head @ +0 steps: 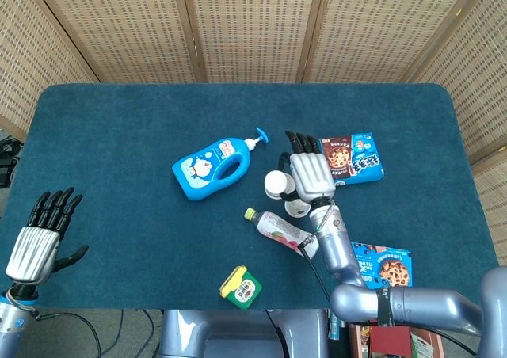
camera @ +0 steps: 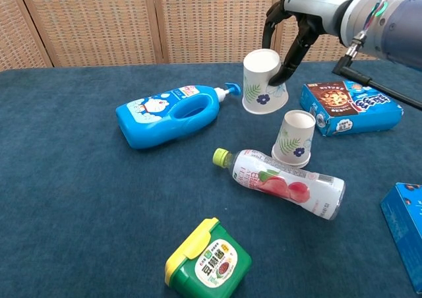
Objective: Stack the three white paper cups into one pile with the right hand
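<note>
My right hand grips a white paper cup with a blue flower print. It holds the cup in the air, upside down, with its mouth turned to the table. Below and slightly right of it a second white cup stands upside down on the blue table, close to a lying drink bottle. In the head view this standing cup is mostly hidden under the hand. I cannot make out a third cup. My left hand hovers at the table's front left corner with its fingers spread and nothing in it.
A blue lotion bottle lies left of the cups. The drink bottle lies in front of the standing cup. A cookie box is to the right, another blue box front right, a green-yellow tub at the front.
</note>
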{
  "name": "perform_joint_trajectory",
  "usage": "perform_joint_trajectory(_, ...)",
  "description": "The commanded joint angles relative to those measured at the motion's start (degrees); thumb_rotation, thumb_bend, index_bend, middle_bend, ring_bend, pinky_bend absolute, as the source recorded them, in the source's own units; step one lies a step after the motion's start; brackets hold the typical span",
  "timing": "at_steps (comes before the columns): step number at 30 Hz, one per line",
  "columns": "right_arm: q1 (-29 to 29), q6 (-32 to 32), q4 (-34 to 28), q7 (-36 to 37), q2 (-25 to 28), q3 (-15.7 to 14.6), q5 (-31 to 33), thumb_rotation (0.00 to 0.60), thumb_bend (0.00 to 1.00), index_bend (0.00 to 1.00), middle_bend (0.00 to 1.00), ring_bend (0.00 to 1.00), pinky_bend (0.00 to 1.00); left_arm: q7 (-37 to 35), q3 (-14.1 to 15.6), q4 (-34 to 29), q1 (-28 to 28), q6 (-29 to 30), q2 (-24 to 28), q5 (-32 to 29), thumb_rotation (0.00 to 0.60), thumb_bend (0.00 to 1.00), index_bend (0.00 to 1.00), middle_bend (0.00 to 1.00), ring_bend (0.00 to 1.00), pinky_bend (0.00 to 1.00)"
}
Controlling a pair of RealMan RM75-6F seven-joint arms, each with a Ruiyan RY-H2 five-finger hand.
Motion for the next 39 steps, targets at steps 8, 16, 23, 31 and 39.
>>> perform_joint_trajectory(8,-1.3,0.3,0.4,1.7,0.8,-1.5,-0.4,0.600,0.10,0.55,0.12,0.00,0.00,0.0,0.1,-0.1,0.1,0.3,0.1,0.3,0.600,0.21,0.00,0.00,0.00,0.00)
perform_joint_trajectory(16,-2.3,0.1,1.3,2.4,1.8,-2.3,0.4,0.600,0.10,0.55,0.12,0.00,0.00,0.4,0.1,-0.2,0.0,0.0,0.0,0.3,0.600,0.21,0.00,0.00,0.00,0.00)
perform_joint_trajectory(23,-2.8,0.4,0.6,2.4,2.5,-2.5,1.0,0.600,0.10,0.55,0.12,0.00,0.00,0.7,0.1,-0.2,-0.1,-0.3,-0.1,0.3,0.600,0.21,0.00,0.00,0.00,0.00)
perform_joint_trajectory(31,-2.6,1.8,-0.4,0.8,2.7,-2.5,2.5,0.600,0.10,0.55,0.12,0.00,0.00,0.7,0.1,-0.4,0.0,0.0,-0.1,0.3,0.600,0.21,0.00,0.00,0.00,0.00)
perform_joint_trajectory(39,-2.7,3.4,-1.6,-0.7,3.4,-2.3,4.8,0.600,0.10,0.55,0.12,0.00,0.00,0.6,0.1,-0.3,-0.1,-0.2,-0.1,0.4,0.600,0.21,0.00,0.00,0.00,0.00)
